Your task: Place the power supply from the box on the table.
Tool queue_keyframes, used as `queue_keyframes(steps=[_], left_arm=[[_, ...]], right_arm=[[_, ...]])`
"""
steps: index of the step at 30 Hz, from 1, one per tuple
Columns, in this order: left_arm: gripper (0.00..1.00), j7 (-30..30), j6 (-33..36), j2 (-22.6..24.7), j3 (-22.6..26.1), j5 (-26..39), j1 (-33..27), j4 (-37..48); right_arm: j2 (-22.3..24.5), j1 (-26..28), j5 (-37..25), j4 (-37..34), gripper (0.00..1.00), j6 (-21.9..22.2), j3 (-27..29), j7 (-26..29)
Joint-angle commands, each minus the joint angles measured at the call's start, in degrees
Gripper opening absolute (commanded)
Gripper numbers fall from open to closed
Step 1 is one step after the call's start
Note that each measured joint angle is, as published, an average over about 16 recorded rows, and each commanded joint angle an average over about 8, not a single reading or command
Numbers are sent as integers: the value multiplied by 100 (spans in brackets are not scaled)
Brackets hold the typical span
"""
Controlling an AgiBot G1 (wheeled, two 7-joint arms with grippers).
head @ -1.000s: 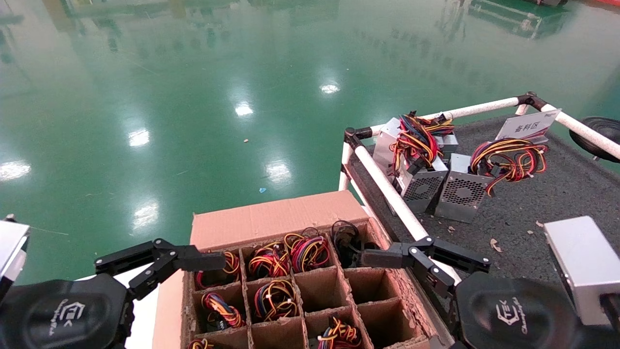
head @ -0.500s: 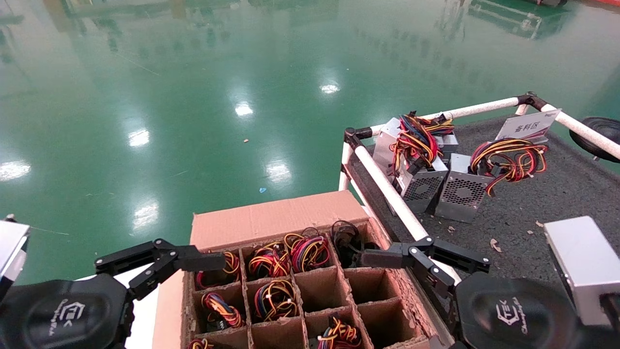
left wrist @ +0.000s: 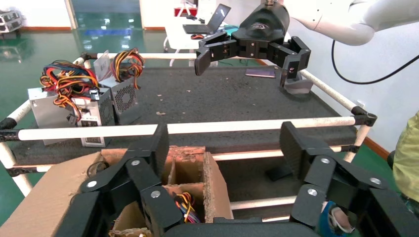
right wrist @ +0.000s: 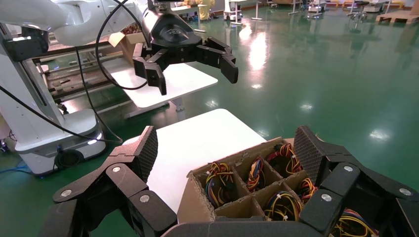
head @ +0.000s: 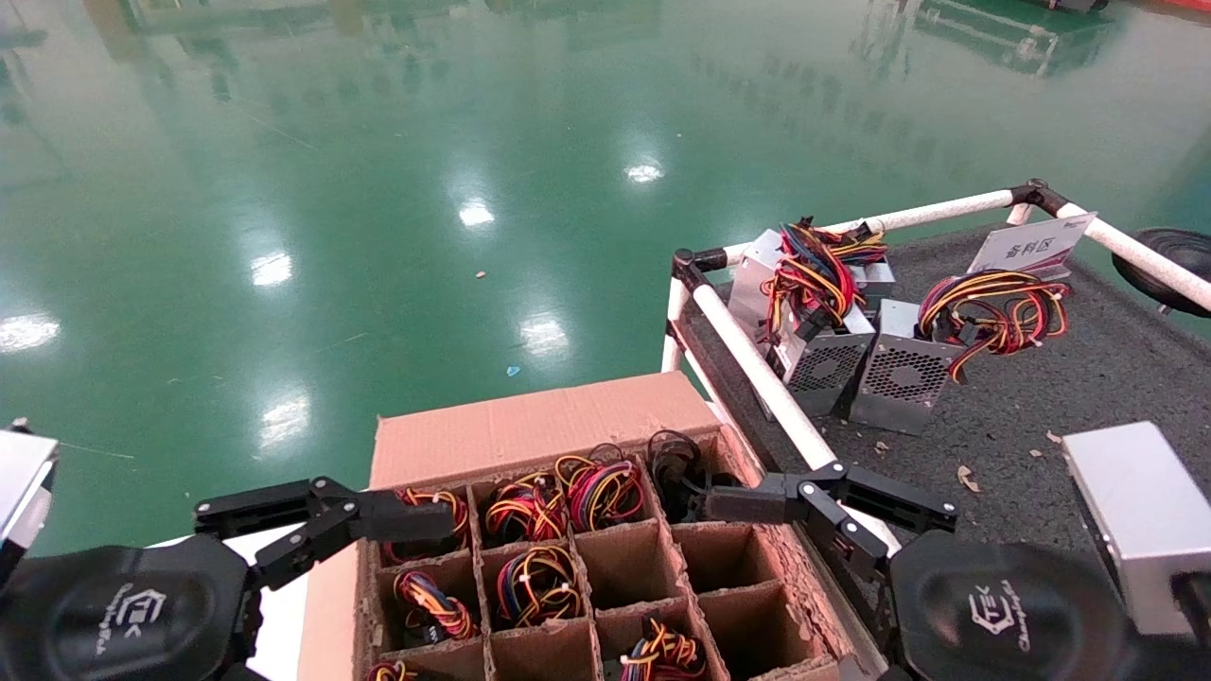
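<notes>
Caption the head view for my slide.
Both open grippers, left and right, flank the divided cardboard box beside the table.

Glossy green floor (head: 426, 189) with bright light reflections; dark grey-topped table (right wrist: 168, 81) beyond.

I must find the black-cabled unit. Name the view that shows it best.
Head view: the power supply sits in the box's far right cell, its black cables visible. The left wrist view shows only the box's corner; the right wrist view shows coloured bundles only.

White placard (head: 1030, 248) on table (head: 1088, 378): Chinese characters, unreadable. End-effector housing logos illegible.
</notes>
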Motion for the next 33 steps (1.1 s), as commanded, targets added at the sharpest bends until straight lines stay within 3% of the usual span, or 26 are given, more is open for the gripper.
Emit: queue_keyframes(steps=[1, 33], left_arm=[[0, 0, 0, 0, 0, 0, 0, 0], [0, 0, 0, 0, 0, 0, 0, 0]], right_arm=[[0, 0, 0, 0, 100, 0, 0, 0], [0, 0, 0, 0, 100, 0, 0, 0]])
